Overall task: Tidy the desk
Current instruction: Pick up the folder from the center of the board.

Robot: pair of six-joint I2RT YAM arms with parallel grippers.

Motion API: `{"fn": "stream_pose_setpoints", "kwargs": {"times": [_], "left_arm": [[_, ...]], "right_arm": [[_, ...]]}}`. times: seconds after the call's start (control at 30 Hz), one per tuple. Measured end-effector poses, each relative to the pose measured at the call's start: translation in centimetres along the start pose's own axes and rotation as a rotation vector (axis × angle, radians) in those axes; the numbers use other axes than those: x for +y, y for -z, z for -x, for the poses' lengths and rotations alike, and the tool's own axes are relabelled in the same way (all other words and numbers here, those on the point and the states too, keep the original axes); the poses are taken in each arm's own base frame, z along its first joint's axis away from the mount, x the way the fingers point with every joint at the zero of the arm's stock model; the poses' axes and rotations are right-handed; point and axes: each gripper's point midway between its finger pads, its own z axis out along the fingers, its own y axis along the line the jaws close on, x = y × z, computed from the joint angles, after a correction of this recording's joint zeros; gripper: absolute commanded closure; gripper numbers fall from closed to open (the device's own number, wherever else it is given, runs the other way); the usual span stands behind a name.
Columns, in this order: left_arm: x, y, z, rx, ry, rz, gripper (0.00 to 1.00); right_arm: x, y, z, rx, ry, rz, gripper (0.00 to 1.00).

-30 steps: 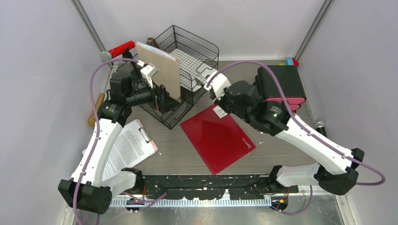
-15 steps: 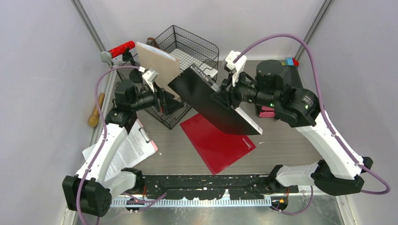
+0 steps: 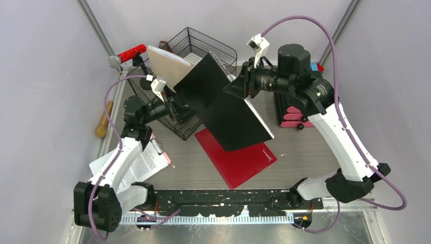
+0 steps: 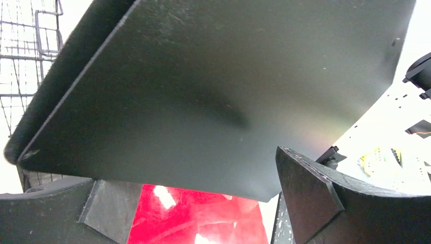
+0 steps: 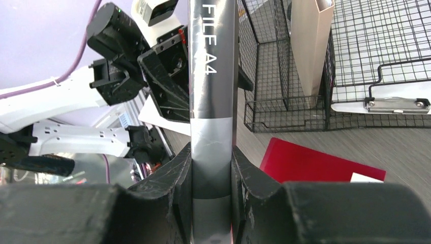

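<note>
Right gripper [image 5: 212, 168] jaws pinched black file [image 3: 223, 109] at spine; file raised on edge, angled toward wire rack [image 3: 203, 48] at 11 o'clock, likely for slotting. Left gripper [image 4: 193, 208] jaws wide beneath file, holding nothing. Underneath, surface [image 3: 305, 152] spread centre, red folder [image 3: 244, 162] at 6 o'clock.

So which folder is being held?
The black folder, in the right gripper; the red folder lies on the desk, the beige folder stands in the rack.
</note>
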Motion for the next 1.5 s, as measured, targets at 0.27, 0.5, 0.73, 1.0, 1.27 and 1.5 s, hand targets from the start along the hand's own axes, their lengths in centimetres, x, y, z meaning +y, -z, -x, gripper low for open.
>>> {"fn": "stream_pose_setpoints", "kwargs": {"times": [0.27, 0.5, 0.73, 1.0, 1.27, 1.5], "left_arm": [[-0.6, -0.2, 0.7, -0.023, -0.002, -0.037, 0.2], [-0.1, -0.1, 0.5, -0.016, 0.019, -0.023, 0.26], [-1.3, 0.7, 1.2, -0.022, -0.015, -0.047, 0.51], [-3.6, 1.3, 1.8, 0.024, -0.08, -0.116, 1.0], [-3.4, 1.8, 1.3, 0.122, -0.151, -0.094, 1.0], [-3.9, 2.3, 0.6, 0.166, -0.193, -0.125, 1.0]], "right_arm": [[0.0, -1.0, 0.8, -0.039, -0.03, 0.074, 1.0], [-1.0, -1.5, 0.4, -0.048, -0.024, 0.078, 1.0], [-4.1, -1.3, -1.5, -0.047, -0.06, 0.023, 1.0], [-6.2, -2.4, -6.5, 0.05, -0.098, 0.011, 0.84], [-5.9, -2.2, -8.9, 0.123, -0.045, 0.066, 0.69], [-5.0, -1.8, -10.9, 0.187, -0.039, 0.134, 0.65]]}}
